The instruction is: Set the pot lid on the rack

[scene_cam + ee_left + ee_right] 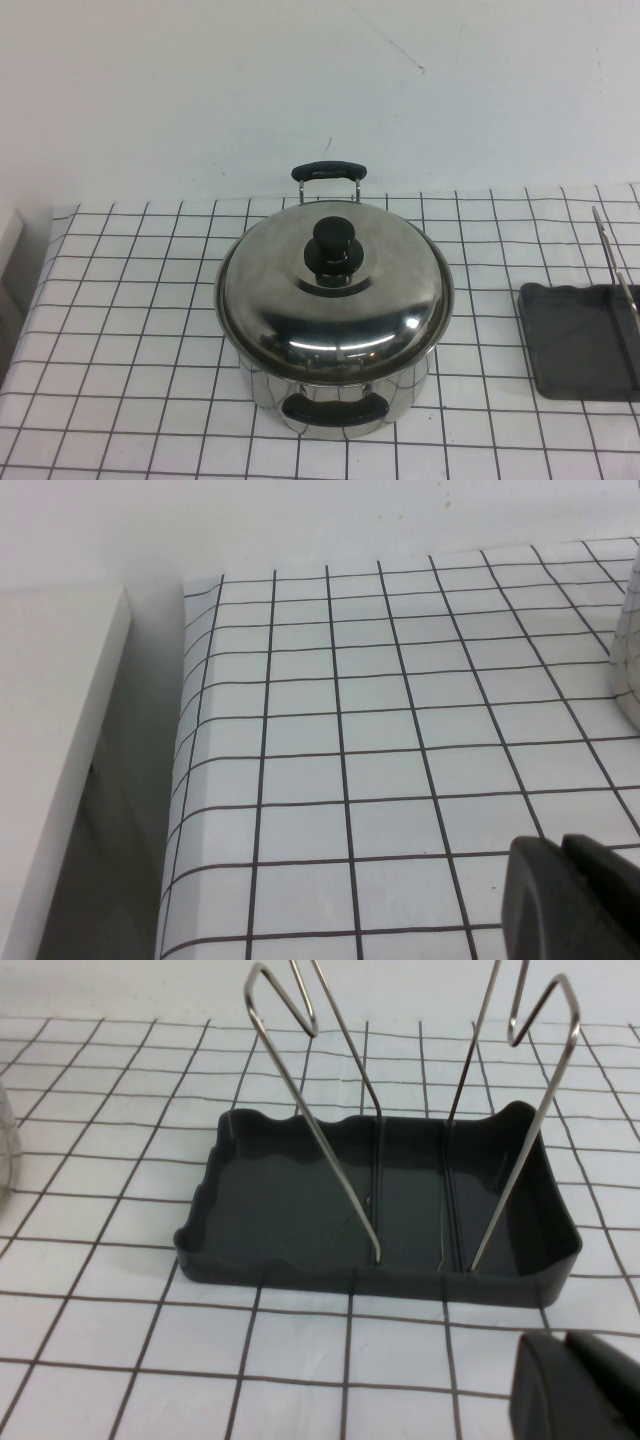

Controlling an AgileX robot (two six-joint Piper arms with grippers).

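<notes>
Starting at the table's left, the left gripper (570, 900) shows only as a dark fingertip in its wrist view, low over the checked cloth (330, 730) near the table edge; its jaws are closed, holding nothing. In the middle, the pot lid (335, 290) sits on the steel pot (335, 405), black knob (336, 247) up, not yet lifted. At the right edge stands the rack (385, 1210), wire rods rising from its dark tray, well apart from the pot. The right gripper (585, 1385) hovers just beside the rack, jaws likewise closed and empty. Judging ahead, the smooth round knob could slip from a pinch, a tilted lift could drag the pot, and a wide lid set between thin rods could tip the small tray.
</notes>
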